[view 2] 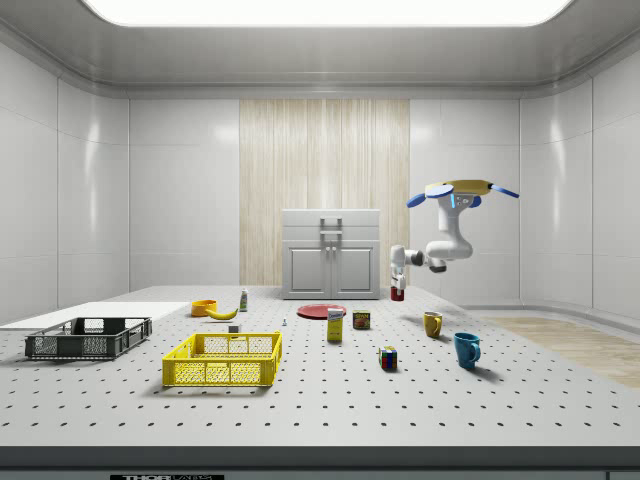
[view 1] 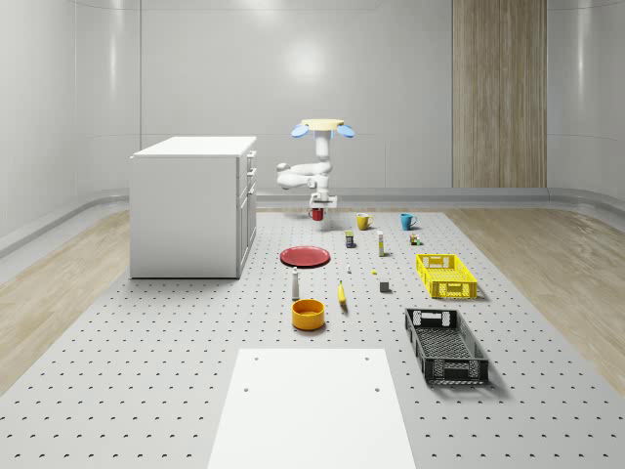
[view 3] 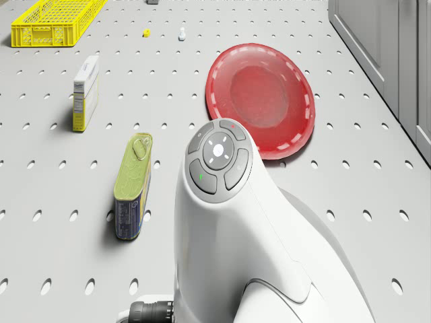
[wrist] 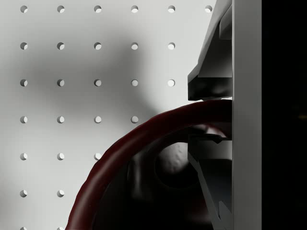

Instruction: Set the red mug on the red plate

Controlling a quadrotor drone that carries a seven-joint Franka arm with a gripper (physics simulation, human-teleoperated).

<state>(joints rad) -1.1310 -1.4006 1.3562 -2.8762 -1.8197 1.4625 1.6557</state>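
1. Beyond the far edge of the plate (view 1: 305,256), the drone (view 1: 322,128) hovers above the perforated floor (view 1: 146,371), to the right of the cabinet (view 1: 193,205) in the whole-scene view.
2. Right of the plate in that view stand a yellow mug (view 1: 363,222), a blue mug (view 1: 407,221), a can (view 1: 350,238) and a box (view 1: 381,244); nearer lie a yellow crate (view 1: 446,275), a black crate (view 1: 445,344), a banana (view 1: 342,294), a bottle (view 1: 295,284) and an orange bowl (view 1: 308,314).
3. No object lies between the mug (view 1: 316,212) and the plate.
4. From the drone the arm (view 2: 440,245) drops, bends at its elbow and reaches sideways to a wrist that points down.
5. At its tip the gripper (view 2: 398,285) pinches the mug: in the wrist view one finger (wrist: 211,81) sits outside the rim and the other inside.
6. Held so, the mug hangs clear of the floor, about a plate's width beyond the plate's far edge, and not yet on it.
7. Its long axis runs upright, mouth up toward the wrist; I cannot tell which way the handle points.
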